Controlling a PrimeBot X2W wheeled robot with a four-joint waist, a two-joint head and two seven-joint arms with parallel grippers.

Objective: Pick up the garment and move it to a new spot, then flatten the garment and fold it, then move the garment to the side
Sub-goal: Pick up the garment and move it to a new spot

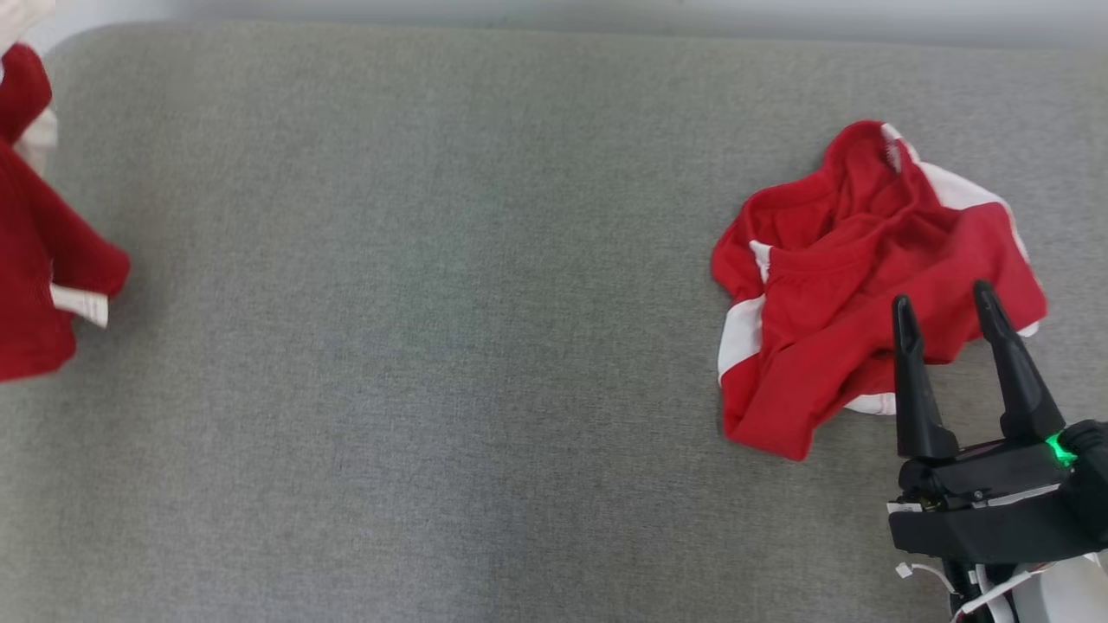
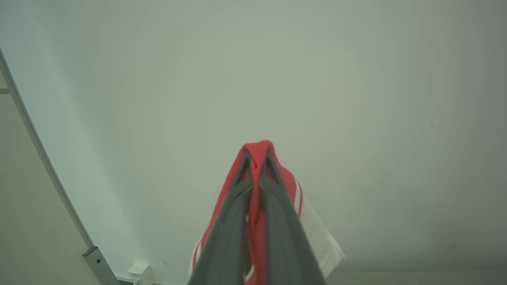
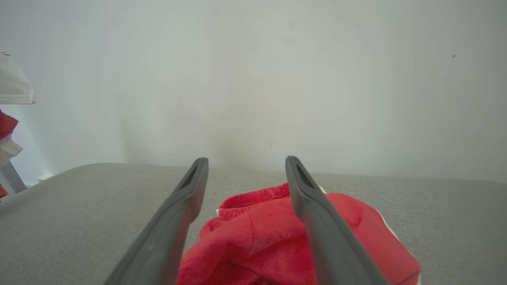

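A red garment with white trim point(image 1: 35, 260) hangs at the far left edge of the head view, above the grey padded surface point(image 1: 433, 346). In the left wrist view my left gripper point(image 2: 258, 155) is shut on a fold of this red garment point(image 2: 259, 144), which drapes down both sides of the fingers. A second red-and-white garment point(image 1: 866, 277) lies crumpled on the surface at the right. My right gripper point(image 1: 943, 297) stands open at this heap's near edge, its fingers over the cloth. In the right wrist view the right gripper point(image 3: 246, 161) has the crumpled garment point(image 3: 257, 237) between and below its fingers.
The grey padded surface stretches wide between the two garments. A pale wall point(image 3: 277, 79) rises behind its far edge. A metal post point(image 2: 47, 166) and a small white box point(image 2: 138, 272) stand by the wall in the left wrist view.
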